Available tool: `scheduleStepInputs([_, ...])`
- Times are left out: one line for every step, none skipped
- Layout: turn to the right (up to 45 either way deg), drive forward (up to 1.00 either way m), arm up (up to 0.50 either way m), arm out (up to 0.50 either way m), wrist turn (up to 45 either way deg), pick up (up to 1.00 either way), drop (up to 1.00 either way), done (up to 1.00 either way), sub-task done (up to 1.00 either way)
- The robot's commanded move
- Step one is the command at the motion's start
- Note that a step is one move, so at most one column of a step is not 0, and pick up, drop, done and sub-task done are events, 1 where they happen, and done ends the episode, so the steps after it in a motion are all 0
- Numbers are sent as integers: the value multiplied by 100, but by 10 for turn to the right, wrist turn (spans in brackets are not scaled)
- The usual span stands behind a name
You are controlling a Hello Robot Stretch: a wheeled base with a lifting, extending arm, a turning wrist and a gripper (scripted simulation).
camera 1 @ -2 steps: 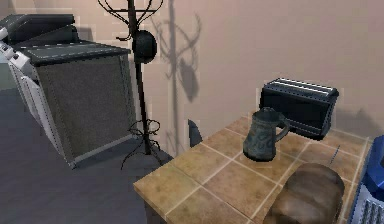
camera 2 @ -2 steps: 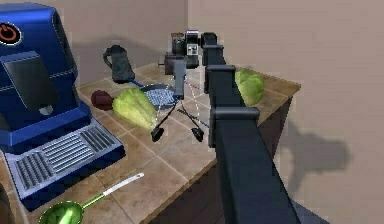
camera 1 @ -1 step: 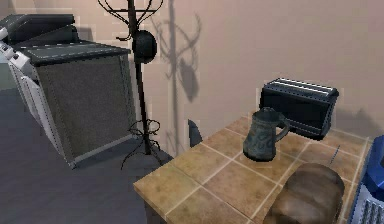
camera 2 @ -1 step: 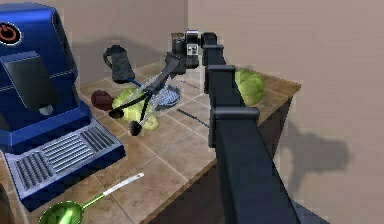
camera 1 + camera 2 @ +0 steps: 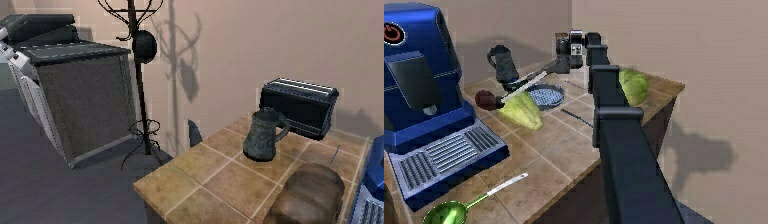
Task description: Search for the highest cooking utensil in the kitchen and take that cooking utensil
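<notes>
Pointing toward the coffee machine (image 5: 424, 80), the gripper (image 5: 542, 76) sits at a red-headed utensil (image 5: 485, 99) by the lettuce (image 5: 524, 110) and plate (image 5: 550, 97) on the counter (image 5: 534, 150); whether it holds anything cannot be told. A green ladle (image 5: 449, 211) lies beside the machine's tray on that counter.

Blue coffee machine (image 5: 419, 80), green ladle (image 5: 446, 213), black toaster (image 5: 298, 106), grey mug (image 5: 264, 136), tan tiled counter (image 5: 205, 172).

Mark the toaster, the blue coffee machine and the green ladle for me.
toaster (image 5: 298, 106): forward view, on its dark front side.
blue coffee machine (image 5: 420, 82): arm side view, on the blue upper body.
green ladle (image 5: 446, 213): arm side view, on the round green bowl at the end of its handle.
</notes>
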Motion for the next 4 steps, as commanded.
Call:
scheduleStepInputs([0,0,0,0,450,0,0,0,0])
scheduleStepInputs([0,0,0,0,270,0,0,0,0])
scheduleStepInputs([0,0,-12,0,0,0,0,0,0])
scheduleStepInputs([0,0,0,0,0,100,0,0,0])
